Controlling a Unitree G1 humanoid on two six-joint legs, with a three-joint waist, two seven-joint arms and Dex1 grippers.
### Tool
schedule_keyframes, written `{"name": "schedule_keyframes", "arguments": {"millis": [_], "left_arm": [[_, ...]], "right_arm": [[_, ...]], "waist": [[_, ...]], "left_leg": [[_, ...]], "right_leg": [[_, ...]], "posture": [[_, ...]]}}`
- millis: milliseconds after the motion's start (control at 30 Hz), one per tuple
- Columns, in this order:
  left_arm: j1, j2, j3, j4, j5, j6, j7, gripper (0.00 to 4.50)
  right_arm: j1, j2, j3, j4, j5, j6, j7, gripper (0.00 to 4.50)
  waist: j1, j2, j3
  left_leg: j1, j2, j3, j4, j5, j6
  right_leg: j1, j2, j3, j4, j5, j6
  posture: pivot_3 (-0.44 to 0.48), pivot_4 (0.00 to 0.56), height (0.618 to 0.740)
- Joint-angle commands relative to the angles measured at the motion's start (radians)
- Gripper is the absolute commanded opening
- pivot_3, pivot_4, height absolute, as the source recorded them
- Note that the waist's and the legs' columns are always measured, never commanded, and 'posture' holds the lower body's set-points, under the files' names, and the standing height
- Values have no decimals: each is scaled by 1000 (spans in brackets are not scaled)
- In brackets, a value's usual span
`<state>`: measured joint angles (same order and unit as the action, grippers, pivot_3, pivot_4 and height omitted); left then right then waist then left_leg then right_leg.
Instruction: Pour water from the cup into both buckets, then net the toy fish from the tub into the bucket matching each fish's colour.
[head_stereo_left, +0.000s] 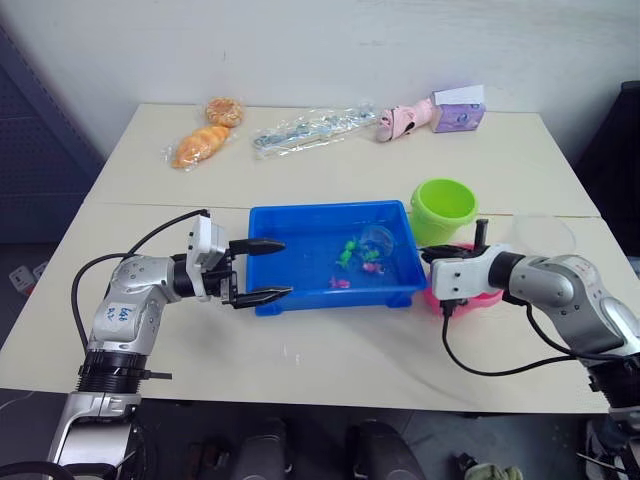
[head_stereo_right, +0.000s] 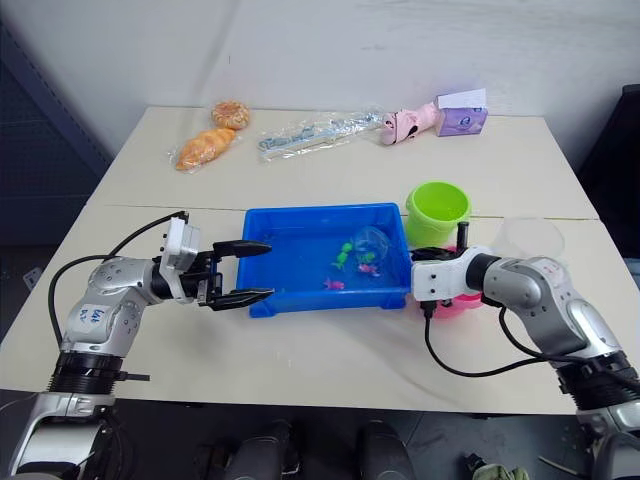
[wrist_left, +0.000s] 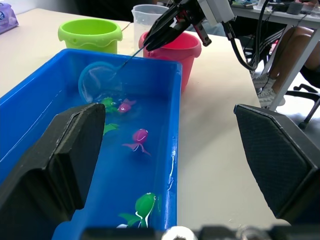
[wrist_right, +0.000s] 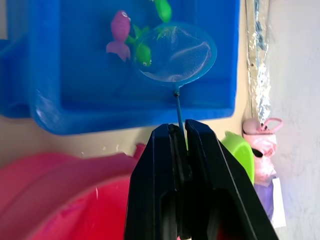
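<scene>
The blue tub (head_stereo_left: 268, 222) holds water and several green and pink toy fish (wrist_left: 139, 137). The net's blue hoop (wrist_right: 180, 52) dips into the tub's right end beside a green fish (wrist_right: 142, 53) and a pink one (wrist_right: 120, 31). My right gripper (head_stereo_left: 427, 255) is shut on the net's thin handle, hovering over the pink bucket (head_stereo_left: 489, 297). The lime green bucket (head_stereo_left: 443, 208) stands just behind it. The clear cup (head_stereo_left: 545, 236) sits to the far right. My left gripper (head_stereo_left: 286, 267) is open and empty, astride the tub's front wall near its left corner.
Along the table's back edge lie two bagged breads (head_stereo_left: 200, 146), a clear plastic packet (head_stereo_left: 310, 128), a pink toy (head_stereo_left: 400, 121) and a purple box (head_stereo_left: 460, 113). A person's legs (wrist_left: 295, 47) show beyond the table in the left wrist view.
</scene>
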<state>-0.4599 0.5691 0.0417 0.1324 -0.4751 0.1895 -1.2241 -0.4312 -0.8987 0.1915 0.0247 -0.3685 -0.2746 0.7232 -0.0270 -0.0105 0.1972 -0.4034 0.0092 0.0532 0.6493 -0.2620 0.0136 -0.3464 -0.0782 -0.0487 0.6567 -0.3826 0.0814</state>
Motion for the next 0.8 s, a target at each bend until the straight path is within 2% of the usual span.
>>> {"name": "schedule_keyframes", "arguments": {"millis": [33,133,267,467,800], "left_arm": [[-2,4,25,-28,-16,-9,4,4429],[1,6,26,-31,-17,-8,6,4429],[6,8,27,-34,-17,-7,6,4429],[10,11,29,-38,-18,-7,8,4429],[13,16,33,-38,-19,-8,8,4429]], "right_arm": [[-33,1,-5,3,-17,-15,-3,0],[-56,-6,12,18,-64,-5,10,0],[-62,-10,26,9,-36,-13,74,0],[-37,-8,21,-44,77,-11,177,0],[-9,-26,-2,-113,227,148,333,0]], "waist": [[0,0,0],[0,0,0],[0,0,0],[0,0,0],[1,0,0]], "left_leg": [[0,0,0,0,0,0],[0,0,0,0,0,0],[0,0,0,0,0,0],[0,0,0,0,0,0],[0,0,-1,0,0,0]], "right_leg": [[0,0,0,0,0,0],[0,0,0,0,0,0],[0,0,0,0,0,0],[0,0,0,0,0,0],[1,0,-1,0,0,0]], "posture": [[0,150,740],[0,150,740],[0,150,740],[0,150,740],[0,150,740]]}}
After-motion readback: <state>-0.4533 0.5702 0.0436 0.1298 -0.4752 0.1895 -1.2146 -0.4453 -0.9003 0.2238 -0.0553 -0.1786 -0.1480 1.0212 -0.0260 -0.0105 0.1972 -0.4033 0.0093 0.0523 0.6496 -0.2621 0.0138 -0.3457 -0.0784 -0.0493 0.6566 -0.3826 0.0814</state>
